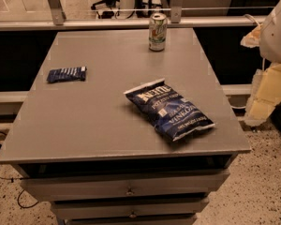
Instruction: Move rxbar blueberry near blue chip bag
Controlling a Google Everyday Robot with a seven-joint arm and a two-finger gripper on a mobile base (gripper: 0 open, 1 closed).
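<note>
Hanging beyond the right side of the desk, my claw touched nothing on it; it stood wide open. The small blue snack bar lay flat near the left edge, well apart from the big blue chip bag right of middle, a can upright at the back

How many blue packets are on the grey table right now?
2: the small flat dark-blue rxbar blueberry wrapper near the left edge, and the large puffy blue chip bag right of centre. Nothing looks hidden. The gripper is in view at the right edge.
</note>
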